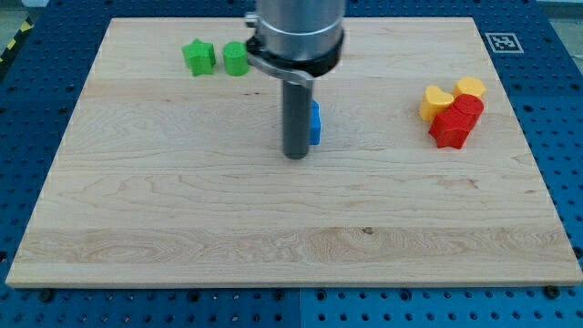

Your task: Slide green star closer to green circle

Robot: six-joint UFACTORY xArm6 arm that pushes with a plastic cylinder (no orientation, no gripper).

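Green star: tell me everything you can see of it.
The green star is a small chunky block, bright green with a matte, painted look, lying flat on the wooden board near the view's top left. Its lobed points show on the top face, with darker side walls below. The green circle sits just to its right; they look very close or touching, which I cannot settle. My tip is well off to the view's lower right, beside a blue block, not touching the star.

Single high front view over board (182, 228)
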